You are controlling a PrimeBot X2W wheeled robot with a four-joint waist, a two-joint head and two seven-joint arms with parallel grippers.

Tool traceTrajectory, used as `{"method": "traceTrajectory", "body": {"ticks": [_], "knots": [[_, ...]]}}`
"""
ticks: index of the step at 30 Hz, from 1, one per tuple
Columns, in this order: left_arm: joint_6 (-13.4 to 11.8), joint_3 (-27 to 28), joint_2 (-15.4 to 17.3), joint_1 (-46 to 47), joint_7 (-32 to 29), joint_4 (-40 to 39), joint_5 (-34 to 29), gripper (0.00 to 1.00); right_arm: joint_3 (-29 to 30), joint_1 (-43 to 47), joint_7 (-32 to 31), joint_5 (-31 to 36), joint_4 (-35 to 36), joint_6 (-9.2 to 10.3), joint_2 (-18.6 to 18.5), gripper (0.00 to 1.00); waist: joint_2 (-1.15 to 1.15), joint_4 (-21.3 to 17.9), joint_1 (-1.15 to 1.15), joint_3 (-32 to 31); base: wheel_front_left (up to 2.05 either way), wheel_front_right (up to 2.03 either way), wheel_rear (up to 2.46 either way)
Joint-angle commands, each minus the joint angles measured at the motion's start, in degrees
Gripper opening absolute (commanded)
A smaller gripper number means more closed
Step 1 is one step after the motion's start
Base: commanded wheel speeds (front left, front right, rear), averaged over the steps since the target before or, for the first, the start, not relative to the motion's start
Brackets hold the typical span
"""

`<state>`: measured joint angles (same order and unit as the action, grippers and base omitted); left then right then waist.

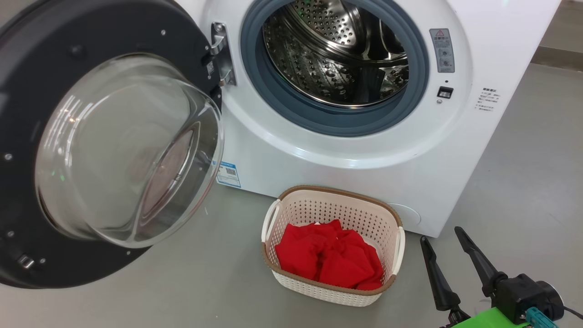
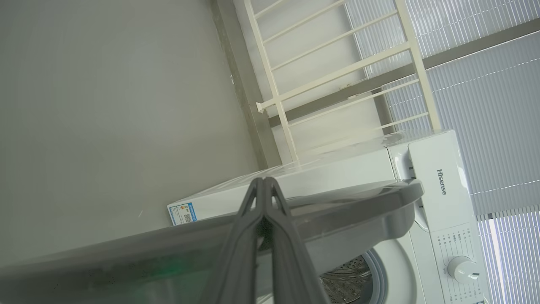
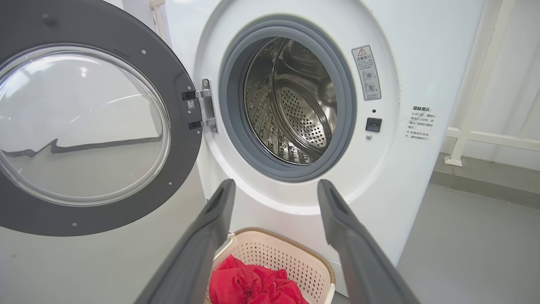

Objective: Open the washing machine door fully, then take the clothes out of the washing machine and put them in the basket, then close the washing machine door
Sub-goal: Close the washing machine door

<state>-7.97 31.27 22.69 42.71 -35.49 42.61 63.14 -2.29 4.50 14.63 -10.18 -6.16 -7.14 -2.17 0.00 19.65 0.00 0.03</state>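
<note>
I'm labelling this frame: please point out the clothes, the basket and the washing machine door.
clothes (image 1: pixel 328 257), head view, middle of the red heap.
basket (image 1: pixel 341 209), head view, bare perforated back wall.
washing machine door (image 1: pixel 104 32), head view, upper black rim.

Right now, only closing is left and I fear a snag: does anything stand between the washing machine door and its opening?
Nothing visible does. The washing machine door stands open at left, the drum is bare, and the clothes lie in the basket on the floor, below the opening.
</note>
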Motion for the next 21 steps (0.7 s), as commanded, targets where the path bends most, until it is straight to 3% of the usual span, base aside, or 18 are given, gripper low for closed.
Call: {"method": "traceTrajectory", "body": {"ticks": [1, 21], "knots": [[0.2, 0.2, 2.2, -1.4, -1.3, -2.3, 0.9, 0.0, -0.9, -1.0, 0.4, -0.5, 1.5, -0.35, -0.7, 1.0, 0.0, 0.3, 0.0, 0.0, 0.0, 0.0, 0.0], [-2.5, -0.1, -8.5, -9.8, -8.5, -18.2, 6.2, 0.0, -0.5, -1.1, 0.4, -1.5, 1.7, -0.35, -0.7, 1.0, 0.0, 1.9, 0.0, -0.3, 0.0, 0.0, 0.0]]}}
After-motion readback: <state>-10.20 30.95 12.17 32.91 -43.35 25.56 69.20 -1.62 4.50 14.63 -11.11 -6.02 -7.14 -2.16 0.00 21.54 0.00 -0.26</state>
